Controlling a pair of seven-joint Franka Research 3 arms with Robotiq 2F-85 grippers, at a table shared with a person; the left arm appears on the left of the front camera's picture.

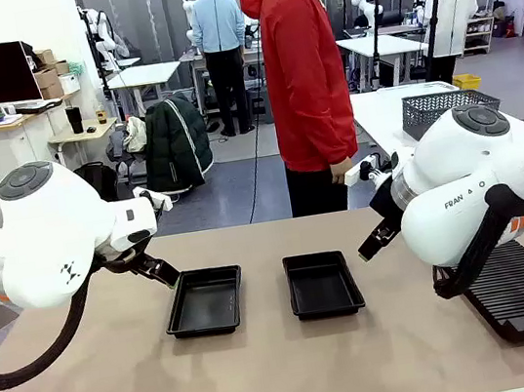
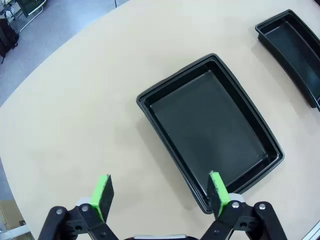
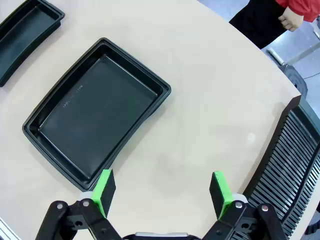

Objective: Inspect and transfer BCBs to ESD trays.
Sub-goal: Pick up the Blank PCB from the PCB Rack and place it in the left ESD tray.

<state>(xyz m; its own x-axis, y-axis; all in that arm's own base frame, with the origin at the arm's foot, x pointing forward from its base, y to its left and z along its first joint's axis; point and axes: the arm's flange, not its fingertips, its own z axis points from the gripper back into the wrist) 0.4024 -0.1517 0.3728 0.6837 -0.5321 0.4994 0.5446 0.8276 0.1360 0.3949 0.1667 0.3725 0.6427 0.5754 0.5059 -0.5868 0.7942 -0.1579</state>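
Left claw [image 2: 160, 187] is being held wide apart and empty, hovering by a corner of the left shallow black rectangular plastic tray [image 2: 210, 120]. Right claw [image 3: 161, 182] is likewise being held apart and empty, over the bare beige desk [image 3: 210, 100] between the right tray [image 3: 95, 112] and the long black ribbed slotted rack [image 3: 295, 165]. Both trays are lying side by side mid-desk, bare inside (nothing is being carried yet).

Risks being judged:
- A thin green circuit board could be pinched near its edge and slip or twist.
- It could be set on a sloping rim and left tilted.
- The arms could be brought together, the trays lying close.
- The hand [image 1: 341, 166] of the person in red at the far edge could be met.
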